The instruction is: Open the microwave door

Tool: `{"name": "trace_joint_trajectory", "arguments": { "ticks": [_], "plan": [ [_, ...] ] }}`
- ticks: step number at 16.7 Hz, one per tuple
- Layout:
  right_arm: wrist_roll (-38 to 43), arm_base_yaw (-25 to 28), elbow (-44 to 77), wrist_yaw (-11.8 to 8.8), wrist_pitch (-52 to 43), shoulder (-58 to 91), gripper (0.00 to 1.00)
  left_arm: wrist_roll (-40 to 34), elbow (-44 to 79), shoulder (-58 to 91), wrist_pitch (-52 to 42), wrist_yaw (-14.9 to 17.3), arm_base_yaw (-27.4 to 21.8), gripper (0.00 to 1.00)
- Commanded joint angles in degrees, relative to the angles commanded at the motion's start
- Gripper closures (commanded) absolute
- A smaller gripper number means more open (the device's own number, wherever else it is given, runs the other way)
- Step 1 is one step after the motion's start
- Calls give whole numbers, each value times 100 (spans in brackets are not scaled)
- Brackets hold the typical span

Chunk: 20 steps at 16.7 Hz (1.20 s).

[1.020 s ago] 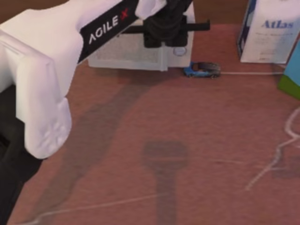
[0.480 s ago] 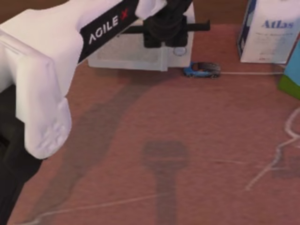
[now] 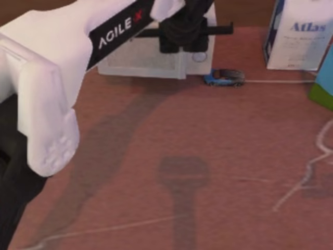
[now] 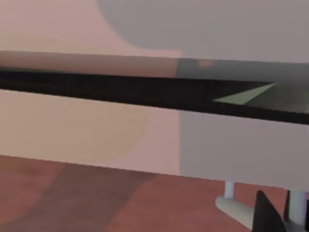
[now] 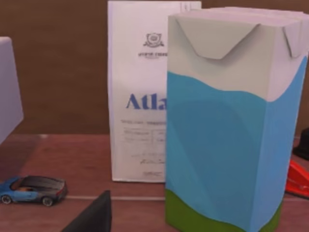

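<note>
The left gripper (image 3: 182,44) sits at the microwave door (image 3: 143,60), apparently mid-pull; whether its fingers are closed I cannot tell. Next it likely must swing the door outward. The right arm is parked off the top view.

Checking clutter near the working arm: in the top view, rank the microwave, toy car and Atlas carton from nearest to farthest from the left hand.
1. microwave, directly under the left hand.
2. toy car, just right of the microwave.
3. Atlas carton, at the far right.

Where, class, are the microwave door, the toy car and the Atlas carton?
microwave door (image 3: 140,58), top view, on its mesh window.
toy car (image 3: 223,77), top view, on its blue body.
Atlas carton (image 5: 137,104), right wrist view, on its printed front.
</note>
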Motion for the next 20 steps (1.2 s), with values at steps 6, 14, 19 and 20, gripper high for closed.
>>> {"name": "trace_joint_trajectory", "arguments": {
  "ticks": [6, 14, 19, 20],
  "plan": [
    [0, 0, 0, 0, 0, 0, 0, 227, -623, -357, 344, 107, 4, 100],
    [0, 0, 0, 0, 0, 0, 0, 421, -1103, -618, 607, 185, 19, 100],
    [0, 0, 0, 0, 0, 0, 0, 421, -1103, -618, 607, 185, 19, 100],
    [0, 0, 0, 0, 0, 0, 0, 421, -1103, -618, 607, 185, 19, 100]
  ]
}}
